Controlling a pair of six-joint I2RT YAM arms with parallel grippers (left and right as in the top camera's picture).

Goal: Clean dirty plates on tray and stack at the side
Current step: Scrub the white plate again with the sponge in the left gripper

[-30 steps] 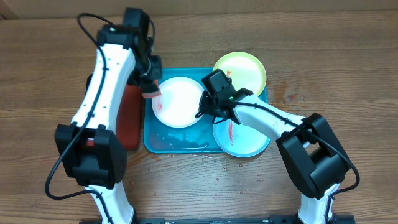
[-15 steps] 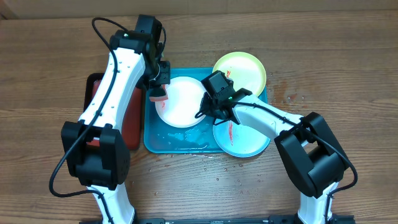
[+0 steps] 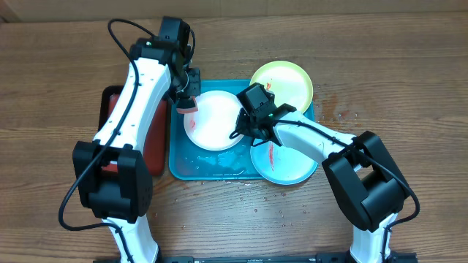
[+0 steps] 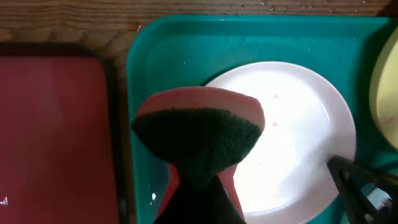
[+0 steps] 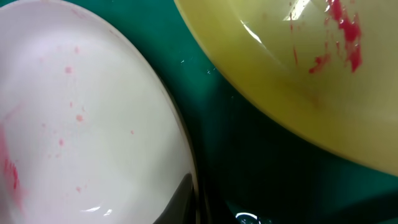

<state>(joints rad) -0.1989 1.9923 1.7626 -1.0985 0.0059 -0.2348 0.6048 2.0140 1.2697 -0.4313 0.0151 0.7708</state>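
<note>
Sitting on 1 tray (image 3: pixel 175 157): 3 plates (image 3: pixel 216 124); 1 sponge (image 3: pixel 186 105) above.

I find no lettering, brand, number or sign that I can read in any of my views, neither on the turquoise tray (image 3: pixel 219 162) nor on the white plate (image 3: pixel 212 120) lying in it. The one candidate is a tiny white mark (image 4: pixel 4 200) at the lower left of the red tray (image 4: pixel 56 137) in my left wrist view. It is too small for me to make out.
</note>
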